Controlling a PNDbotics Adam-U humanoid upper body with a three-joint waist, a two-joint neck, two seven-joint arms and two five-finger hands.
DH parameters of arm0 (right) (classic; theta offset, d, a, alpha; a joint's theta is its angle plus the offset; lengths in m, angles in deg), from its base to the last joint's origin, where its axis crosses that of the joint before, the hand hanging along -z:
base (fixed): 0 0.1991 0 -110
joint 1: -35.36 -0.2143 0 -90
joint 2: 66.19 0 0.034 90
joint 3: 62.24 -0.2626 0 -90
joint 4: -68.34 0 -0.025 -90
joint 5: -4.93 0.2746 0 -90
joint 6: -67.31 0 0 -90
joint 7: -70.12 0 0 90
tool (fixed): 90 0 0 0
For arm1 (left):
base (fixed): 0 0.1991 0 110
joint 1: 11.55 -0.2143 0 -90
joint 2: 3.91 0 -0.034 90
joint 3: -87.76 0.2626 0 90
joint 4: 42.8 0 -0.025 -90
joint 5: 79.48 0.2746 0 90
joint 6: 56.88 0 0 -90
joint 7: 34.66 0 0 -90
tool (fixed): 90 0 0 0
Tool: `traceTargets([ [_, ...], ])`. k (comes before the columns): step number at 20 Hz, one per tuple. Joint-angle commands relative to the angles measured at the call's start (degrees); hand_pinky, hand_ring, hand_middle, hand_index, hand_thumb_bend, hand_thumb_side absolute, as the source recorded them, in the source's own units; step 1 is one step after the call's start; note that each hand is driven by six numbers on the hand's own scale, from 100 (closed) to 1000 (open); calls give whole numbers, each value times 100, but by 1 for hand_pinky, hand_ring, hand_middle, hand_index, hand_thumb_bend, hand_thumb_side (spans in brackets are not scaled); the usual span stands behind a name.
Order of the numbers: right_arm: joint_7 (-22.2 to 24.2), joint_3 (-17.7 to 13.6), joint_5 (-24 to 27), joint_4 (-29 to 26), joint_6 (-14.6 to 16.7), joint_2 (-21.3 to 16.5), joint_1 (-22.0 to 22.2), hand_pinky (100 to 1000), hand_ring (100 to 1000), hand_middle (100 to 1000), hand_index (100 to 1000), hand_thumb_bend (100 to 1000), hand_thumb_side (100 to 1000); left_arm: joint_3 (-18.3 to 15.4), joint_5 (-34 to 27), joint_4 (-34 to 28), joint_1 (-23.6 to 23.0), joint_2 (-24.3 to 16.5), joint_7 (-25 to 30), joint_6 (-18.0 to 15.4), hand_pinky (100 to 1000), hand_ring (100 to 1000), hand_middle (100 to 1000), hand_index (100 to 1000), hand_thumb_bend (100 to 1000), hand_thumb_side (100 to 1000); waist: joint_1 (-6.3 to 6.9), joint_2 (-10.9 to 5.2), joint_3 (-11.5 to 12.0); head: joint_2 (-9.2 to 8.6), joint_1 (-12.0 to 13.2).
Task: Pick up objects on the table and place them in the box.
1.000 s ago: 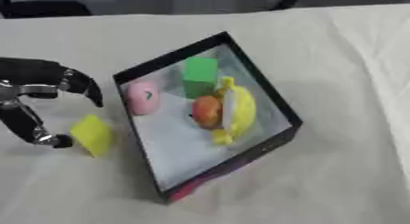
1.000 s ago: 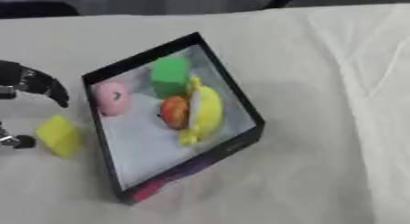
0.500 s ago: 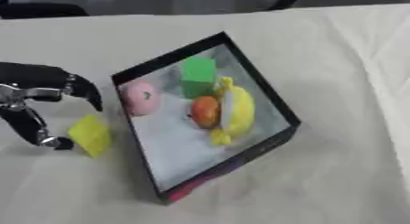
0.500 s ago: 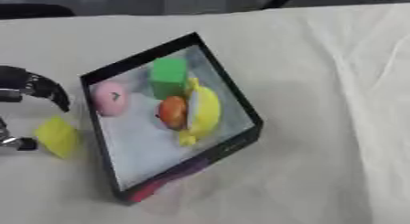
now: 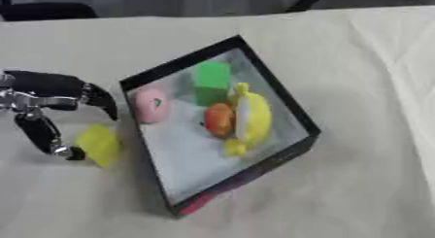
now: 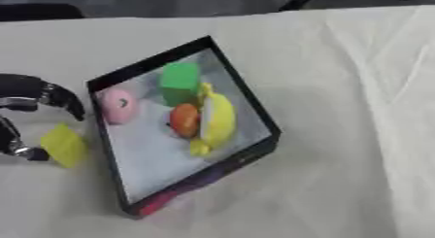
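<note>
A black-walled box (image 5: pixel 285 102) lies askew mid-table with a pink piece (image 5: pixel 150 105), a green cube (image 5: pixel 210 78), an orange-red round fruit (image 5: pixel 218 120) and a yellow banana-like piece (image 5: pixel 250 118) inside. Just left of the box, on the cloth, lies a yellow block (image 5: pixel 99 144). My left hand (image 5: pixel 44 95) hovers at the left edge, fingers arched over the block and thumb down beside it, with a gap between fingers and block. The right hand shows in no view.
A cream cloth (image 5: pixel 365 62) covers the table, creased at the right. Dark shapes line the far edge.
My left hand has sunk slightly and its fingers are as far open as before. The block and the box contents have not moved.
</note>
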Motion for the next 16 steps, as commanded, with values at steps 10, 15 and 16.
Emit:
traceTargets([
  [10, -8, -55, -67, -66, -29, -119, -36, 904, 718, 683, 804, 100, 540, -251, -282, -369, 215, -40, 58, -638, 715, 673, 544, 601, 167, 100, -60, -40, 9, -58, 0],
  [15, -14, -38, -51, -63, -41, -146, -45, 903, 717, 682, 803, 100, 539, -594, -910, -1203, 843, -20, -218, -343, 718, 663, 546, 597, 187, 100, -34, -95, 19, -28, 6],
  [16, 8, -6, -41, -64, -50, -151, -65, 903, 717, 682, 802, 100, 539, -577, -1003, -1207, 1125, 78, -199, -272, 720, 664, 547, 597, 187, 100, -24, -115, 6, -22, 32],
])
